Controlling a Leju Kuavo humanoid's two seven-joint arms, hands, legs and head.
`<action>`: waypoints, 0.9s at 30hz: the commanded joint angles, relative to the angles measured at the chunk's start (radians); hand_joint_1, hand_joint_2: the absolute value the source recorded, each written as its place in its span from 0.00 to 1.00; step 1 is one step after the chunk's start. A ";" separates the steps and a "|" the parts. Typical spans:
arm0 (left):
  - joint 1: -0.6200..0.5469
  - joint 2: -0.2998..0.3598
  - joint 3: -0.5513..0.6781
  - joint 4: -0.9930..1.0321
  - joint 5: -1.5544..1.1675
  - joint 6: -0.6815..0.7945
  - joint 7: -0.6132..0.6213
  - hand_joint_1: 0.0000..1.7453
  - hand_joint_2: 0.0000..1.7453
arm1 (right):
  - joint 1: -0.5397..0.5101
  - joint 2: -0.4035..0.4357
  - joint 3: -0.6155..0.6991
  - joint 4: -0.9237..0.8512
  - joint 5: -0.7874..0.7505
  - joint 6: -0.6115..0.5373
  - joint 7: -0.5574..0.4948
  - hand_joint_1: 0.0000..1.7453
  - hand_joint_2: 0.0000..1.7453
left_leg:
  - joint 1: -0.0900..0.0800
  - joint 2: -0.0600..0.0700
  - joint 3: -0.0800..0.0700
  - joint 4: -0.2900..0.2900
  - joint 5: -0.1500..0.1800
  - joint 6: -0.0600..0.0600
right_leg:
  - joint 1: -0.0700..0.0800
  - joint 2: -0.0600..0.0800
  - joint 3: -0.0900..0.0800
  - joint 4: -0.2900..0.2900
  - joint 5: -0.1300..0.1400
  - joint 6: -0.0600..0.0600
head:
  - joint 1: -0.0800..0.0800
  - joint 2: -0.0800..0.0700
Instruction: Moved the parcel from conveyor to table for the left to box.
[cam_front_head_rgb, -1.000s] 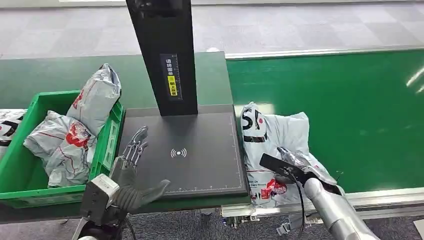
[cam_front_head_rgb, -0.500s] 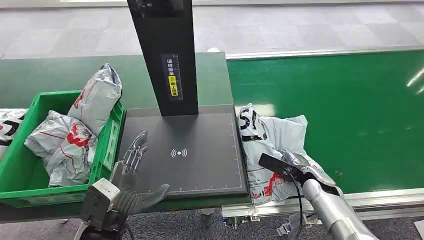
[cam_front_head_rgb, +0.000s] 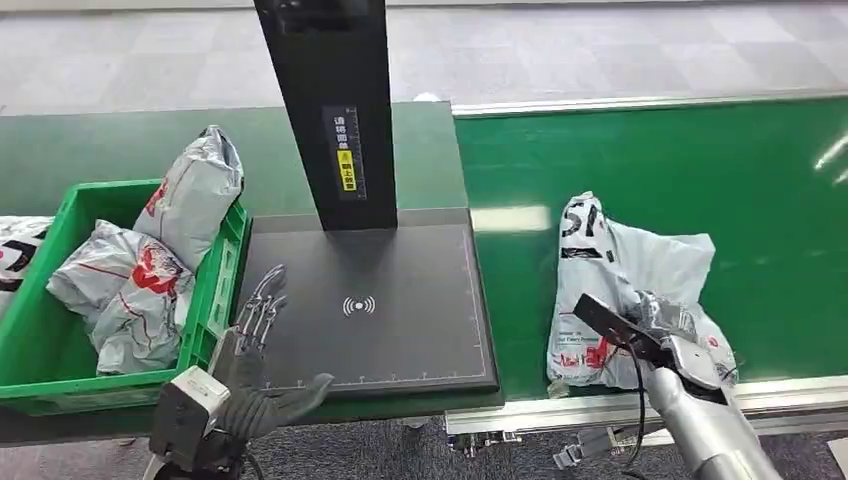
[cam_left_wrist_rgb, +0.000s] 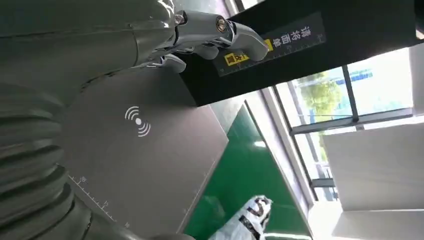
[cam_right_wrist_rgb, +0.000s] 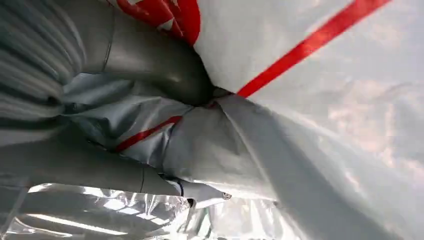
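Far left in the head view: a green crate (cam_front_head_rgb: 30, 345) holding several grey parcels with red print (cam_front_head_rgb: 130, 285), one standing tall against its right wall. Just beside the crate, low at the near edge of the dark scanning pad (cam_front_head_rgb: 400, 320): left hand (cam_front_head_rgb: 262, 345), released, fingers (cam_front_head_rgb: 262, 300) stretched apart over the pad's left margin, thumb pointing right along the front edge, holding nothing. Same hand in the left wrist view (cam_left_wrist_rgb: 150, 35), fingers extended above the pad (cam_left_wrist_rgb: 150, 165) with its white wireless symbol. Rising from the pad's far edge: a black scanner column (cam_front_head_rgb: 325, 110) with a small label of white and yellow print. Right of the pad, apart from it, on the green conveyor belt (cam_front_head_rgb: 700, 160): the white plastic parcel (cam_front_head_rgb: 620, 270) with black lettering and red print, lying crumpled near the belt's front rail. At its near right corner: right hand (cam_front_head_rgb: 660, 335), grasping the parcel, thumb and fingers closed into the bag's film. Confirmed in the right wrist view: grey fingers (cam_right_wrist_rgb: 150, 55) sunk into the folds of the red-striped white parcel (cam_right_wrist_rgb: 310, 100).
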 joint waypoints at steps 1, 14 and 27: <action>-0.011 0.011 -0.008 0.012 -0.005 0.003 0.007 0.00 1.00 | -0.003 0.032 -0.263 -0.055 0.048 -0.104 -0.020 1.00 1.00 | 0.000 0.000 -0.001 -0.001 0.000 -0.001 | 0.000 0.000 -0.002 0.000 0.000 -0.002 | 0.000 0.000; 0.000 0.012 -0.016 0.043 -0.005 0.065 -0.018 0.00 1.00 | 0.012 0.160 -0.296 -0.320 -0.282 -0.179 -0.342 1.00 1.00 | 0.001 0.005 -0.003 -0.002 0.000 -0.002 | 0.001 0.005 -0.005 0.000 0.001 -0.003 | 0.000 0.000; -0.016 -0.012 0.003 0.031 -0.007 0.075 -0.037 0.00 1.00 | 0.080 0.300 0.118 -0.669 -0.584 0.096 -0.403 1.00 1.00 | 0.002 0.010 -0.003 -0.003 0.000 -0.003 | 0.002 0.011 -0.008 0.002 0.002 -0.005 | 0.000 0.000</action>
